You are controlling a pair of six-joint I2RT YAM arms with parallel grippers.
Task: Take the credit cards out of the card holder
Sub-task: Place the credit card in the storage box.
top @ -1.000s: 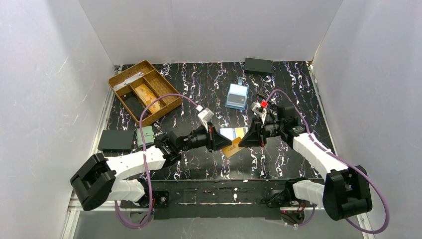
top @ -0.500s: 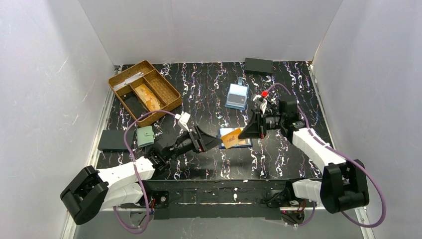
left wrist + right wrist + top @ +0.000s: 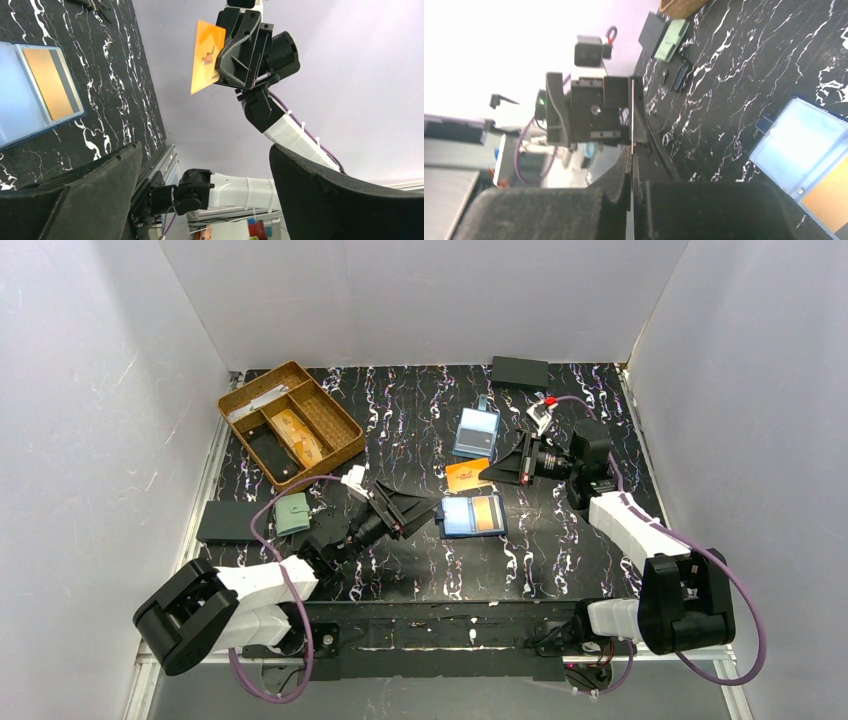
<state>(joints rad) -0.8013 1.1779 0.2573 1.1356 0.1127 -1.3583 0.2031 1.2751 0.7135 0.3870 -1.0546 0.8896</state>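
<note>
Orange card [image 3: 466, 476] is out of the holder [image 3: 460, 519], pinched in the right gripper [image 3: 486, 472] and lifted off the table [image 3: 560, 540].
Right jaws are clamped flat on one end of the card, which hangs in the air just far of the holder, near the blue case [image 3: 476, 432]. The holder lies open, flat at table centre, with a second card [image 3: 486, 511] sitting in its right-hand slot. Left gripper [image 3: 420, 508] is spread wide, holds nothing, and sits just left of the holder without touching it. Step looks like carry-off of one pulled card, so the task is partly done. Next move likely calls for laying this card on bare table clear of the holder. Then a low, flat pinch on the second card's exposed edge, with the left gripper pinning the holder so it doesn't drag.
</note>
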